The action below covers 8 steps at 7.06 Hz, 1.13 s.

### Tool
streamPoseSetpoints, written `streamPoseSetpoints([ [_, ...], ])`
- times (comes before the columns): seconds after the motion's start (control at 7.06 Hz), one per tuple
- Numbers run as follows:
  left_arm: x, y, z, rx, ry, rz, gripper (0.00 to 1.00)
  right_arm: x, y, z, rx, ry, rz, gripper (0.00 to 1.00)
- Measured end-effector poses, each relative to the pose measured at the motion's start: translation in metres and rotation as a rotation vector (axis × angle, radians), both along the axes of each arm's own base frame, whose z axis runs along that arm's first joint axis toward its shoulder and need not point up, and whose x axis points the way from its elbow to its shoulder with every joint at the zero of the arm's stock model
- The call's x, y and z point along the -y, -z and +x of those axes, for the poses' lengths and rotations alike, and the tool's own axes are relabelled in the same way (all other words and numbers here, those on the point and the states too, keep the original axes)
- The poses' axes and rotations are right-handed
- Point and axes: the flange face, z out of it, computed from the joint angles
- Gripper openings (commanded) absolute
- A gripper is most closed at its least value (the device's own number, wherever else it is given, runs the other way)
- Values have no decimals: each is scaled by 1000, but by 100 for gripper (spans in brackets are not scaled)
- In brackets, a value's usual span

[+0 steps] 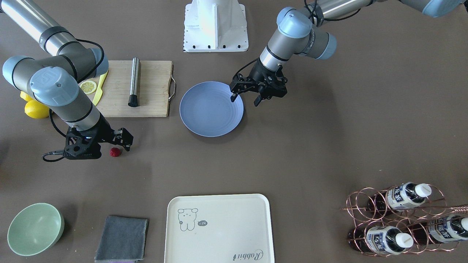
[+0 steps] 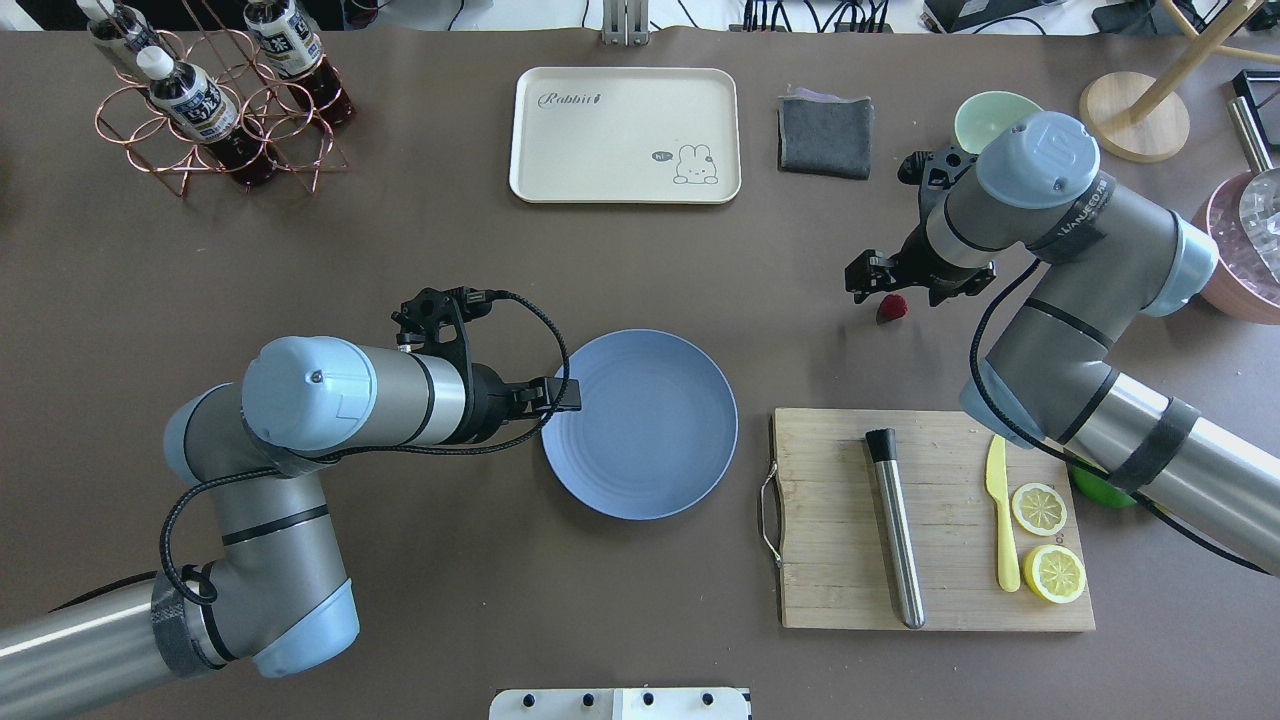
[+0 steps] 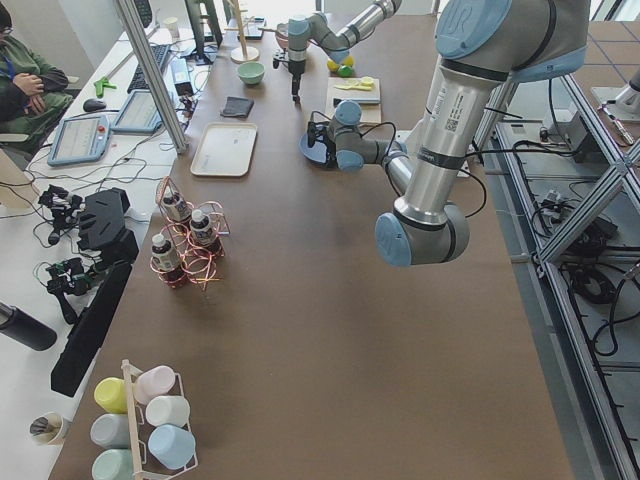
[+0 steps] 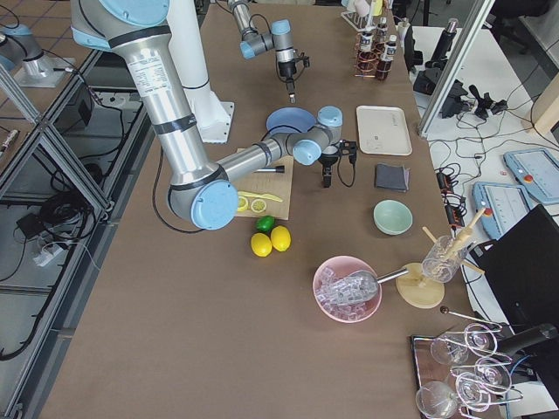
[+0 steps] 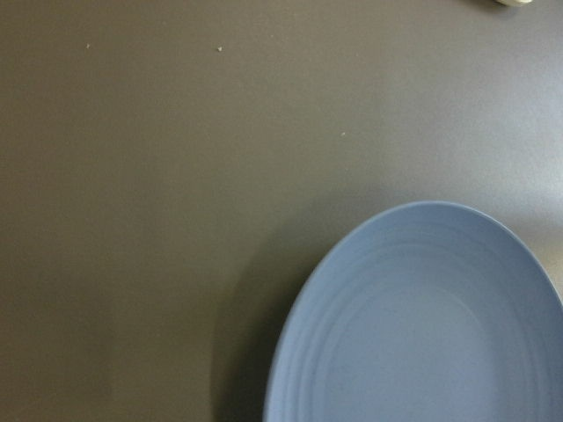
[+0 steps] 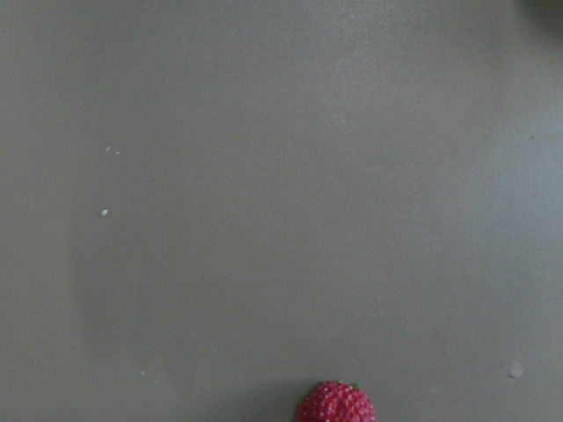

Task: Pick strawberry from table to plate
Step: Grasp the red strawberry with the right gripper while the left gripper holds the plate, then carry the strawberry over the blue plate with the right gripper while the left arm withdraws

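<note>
Seen from overhead, a tiny dark-red, bumpy strawberry (image 2: 892,308) lies loose on the wide matte grey-brown table (image 2: 400,250), at about 2 o'clock from the round, shallow periwinkle-blue plate (image 2: 640,424) and well apart from it. The right gripper (image 2: 908,284) hangs just above the berry with its two black fingers spread. The left gripper (image 1: 245,99), its fingers also parted, hovers at the plate's 9 o'clock rim, and a rectangular bamboo cutting board (image 2: 830,540) carrying a steel muddler (image 2: 895,530) sits between 3 and 4 o'clock of the plate.
</note>
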Motion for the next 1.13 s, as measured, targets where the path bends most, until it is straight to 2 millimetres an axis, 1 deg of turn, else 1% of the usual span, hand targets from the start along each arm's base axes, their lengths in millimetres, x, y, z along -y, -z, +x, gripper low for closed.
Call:
streamPoseSetpoints([
  [0.14, -2, -2, -4, 1, 0, -1, 98, -1, -4, -5, -11, 1, 0, 22],
  [0.28, -3, -4, -7, 2, 0, -1, 98, -2, -6, -8, -21, -1, 3, 0],
  [0.57, -3, -4, -9, 1, 0, -1, 98, -2, -5, -10, -24, -1, 11, 0],
  [0.71, -2, -3, -10, -1, 3, 0, 98, 0, 3, -10, -15, -4, 20, 0],
  [0.85, 1, -2, -13, -3, 8, 0, 98, 5, 18, -9, 4, -11, 33, 0],
  [0.99, 11, -1, -22, -5, 14, -1, 98, 9, 37, -6, 28, -15, 48, 0],
  [1.13, 32, -7, -44, 11, 17, 21, 98, 7, 59, -4, 59, -15, 63, 0],
])
